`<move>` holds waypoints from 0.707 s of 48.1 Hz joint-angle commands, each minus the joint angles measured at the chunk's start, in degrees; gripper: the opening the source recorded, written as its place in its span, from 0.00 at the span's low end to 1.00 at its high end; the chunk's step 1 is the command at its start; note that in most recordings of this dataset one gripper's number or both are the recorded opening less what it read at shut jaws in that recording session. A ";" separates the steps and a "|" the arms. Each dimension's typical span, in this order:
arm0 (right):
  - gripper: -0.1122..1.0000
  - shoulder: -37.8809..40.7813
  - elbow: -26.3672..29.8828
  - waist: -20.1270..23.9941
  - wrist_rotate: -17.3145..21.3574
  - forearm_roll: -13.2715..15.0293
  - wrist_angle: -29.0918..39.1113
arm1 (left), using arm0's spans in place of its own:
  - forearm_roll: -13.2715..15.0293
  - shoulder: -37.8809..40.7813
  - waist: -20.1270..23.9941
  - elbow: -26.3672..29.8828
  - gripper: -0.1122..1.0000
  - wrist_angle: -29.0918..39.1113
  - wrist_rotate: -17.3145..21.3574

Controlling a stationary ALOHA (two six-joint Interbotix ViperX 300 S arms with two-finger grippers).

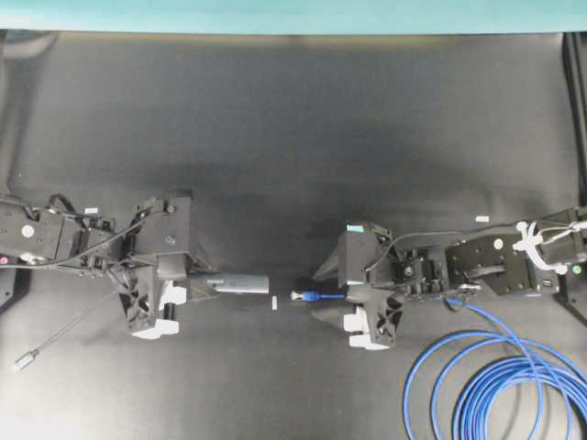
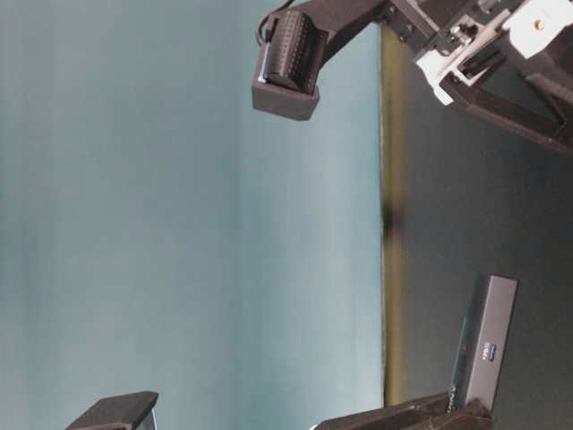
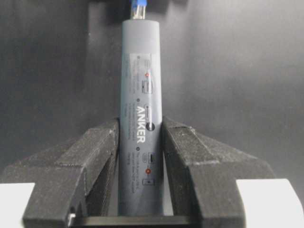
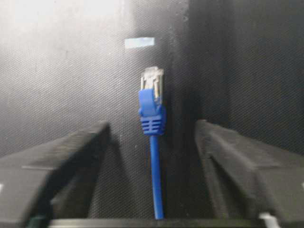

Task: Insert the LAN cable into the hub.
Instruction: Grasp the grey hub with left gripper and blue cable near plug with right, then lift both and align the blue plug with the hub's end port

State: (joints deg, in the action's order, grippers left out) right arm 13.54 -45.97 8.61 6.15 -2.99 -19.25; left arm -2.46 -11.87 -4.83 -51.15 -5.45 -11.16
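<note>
The hub [image 1: 237, 283] is a slim dark-grey bar. My left gripper [image 1: 197, 288] is shut on its rear half, with its free end pointing right. In the left wrist view the hub [image 3: 141, 95] stands between my fingers [image 3: 102, 156], and the blue plug [image 3: 137, 8] shows just beyond its tip. The LAN cable's plug [image 1: 301, 296] lies a short gap from the hub's end. My right gripper [image 1: 323, 295] is open around the cable. In the right wrist view the plug [image 4: 152, 83] and blue cord lie between the wide-apart jaws, touching neither.
The cable's blue coils [image 1: 495, 390] lie at the front right. The hub's thin grey cord [image 1: 64, 332] trails to the front left and ends in a small plug [image 1: 23, 360]. A small white tape mark [image 1: 275, 302] sits between hub and plug.
</note>
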 commanded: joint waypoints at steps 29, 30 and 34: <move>0.20 -9.32 0.18 0.35 5.71 -0.44 1.49 | -0.26 -0.62 0.00 0.62 0.35 -1.41 1.23; 0.20 -9.32 0.26 0.35 5.80 -0.35 1.49 | -0.26 -0.62 -0.09 0.70 0.35 -1.67 1.32; 0.20 -9.49 0.62 0.35 5.89 -0.35 1.49 | -0.26 -0.53 0.00 0.79 0.35 -2.02 2.11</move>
State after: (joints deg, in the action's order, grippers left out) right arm 5.01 -46.23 8.79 11.51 -3.25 -17.23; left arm -2.55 -11.87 -4.83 -51.15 -6.59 -9.49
